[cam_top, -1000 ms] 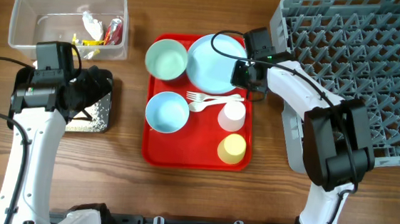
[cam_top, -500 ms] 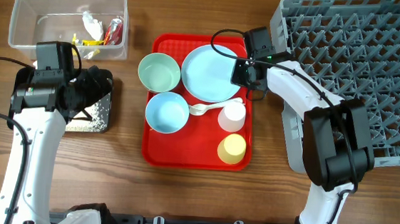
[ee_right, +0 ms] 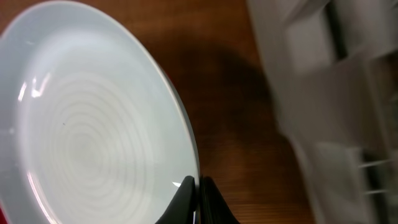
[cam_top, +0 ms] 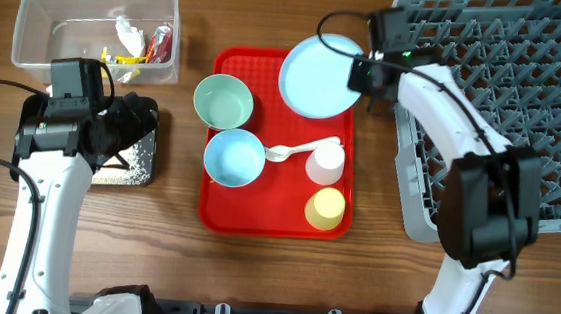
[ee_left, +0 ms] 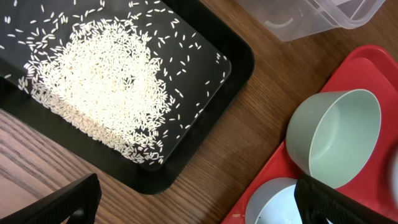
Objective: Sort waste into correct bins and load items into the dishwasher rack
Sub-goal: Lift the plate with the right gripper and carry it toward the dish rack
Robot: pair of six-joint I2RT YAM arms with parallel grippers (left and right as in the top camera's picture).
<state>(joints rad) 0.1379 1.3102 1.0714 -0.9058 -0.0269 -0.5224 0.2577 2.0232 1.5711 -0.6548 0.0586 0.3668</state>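
Note:
My right gripper is shut on the rim of the pale blue plate, held above the top right corner of the red tray, beside the grey dishwasher rack. On the tray are a mint bowl, a blue bowl, a white spoon, a white cup and a yellow cup. My left gripper is open and empty over the right edge of the black tray of rice.
The clear tub at the back left holds tissue and red and yellow wrappers. Its corner shows in the left wrist view. The rack fills the right side of the table.
My right gripper has lifted the plate off the tray and carried it up and right toward the rack. The mint bowl was pushed left earlier. The left arm has not moved.

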